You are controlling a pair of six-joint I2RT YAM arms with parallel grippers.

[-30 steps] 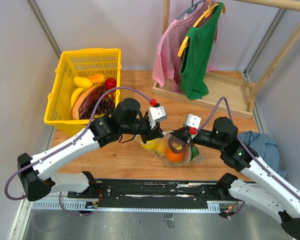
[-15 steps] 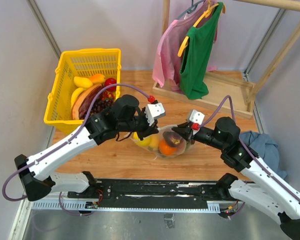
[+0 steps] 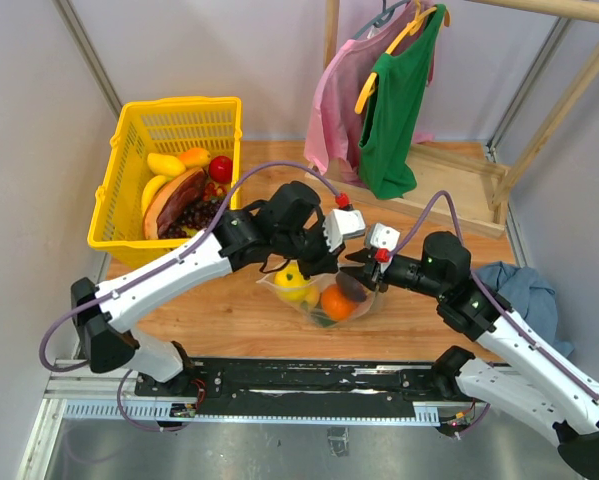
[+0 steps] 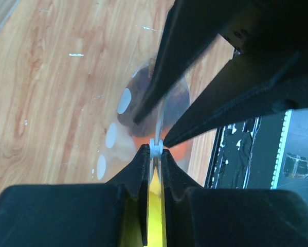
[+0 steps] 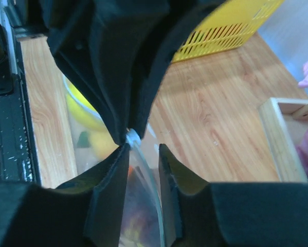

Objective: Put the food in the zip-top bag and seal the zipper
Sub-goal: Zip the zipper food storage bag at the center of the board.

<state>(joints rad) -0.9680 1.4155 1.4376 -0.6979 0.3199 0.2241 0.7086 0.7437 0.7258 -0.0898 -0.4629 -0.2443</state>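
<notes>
The spotted clear zip-top bag (image 3: 319, 298) hangs just above the wood between my two grippers. It holds a yellow lemon (image 3: 291, 283), an orange (image 3: 336, 301) and a dark purple piece (image 3: 355, 288). My left gripper (image 3: 341, 258) is shut on the zipper (image 4: 156, 145), right up against the right gripper's tips. My right gripper (image 3: 363, 265) has its jaws slightly apart, with the zipper strip (image 5: 131, 138) running between them. In the left wrist view the left gripper (image 4: 155, 150) pinches the strip. In the right wrist view the right gripper (image 5: 144, 149) shows the strip through its gap.
A yellow mesh basket (image 3: 129, 160) with more toy fruit stands at the back left. A wooden rack base (image 3: 459, 190) with a pink and a green garment (image 3: 394, 100) stands at the back right. A blue cloth (image 3: 519, 285) lies at the right edge.
My left gripper has slid right along the bag's top edge until it meets the right gripper. The left arm has swung right with it. The bag has shifted slightly.
</notes>
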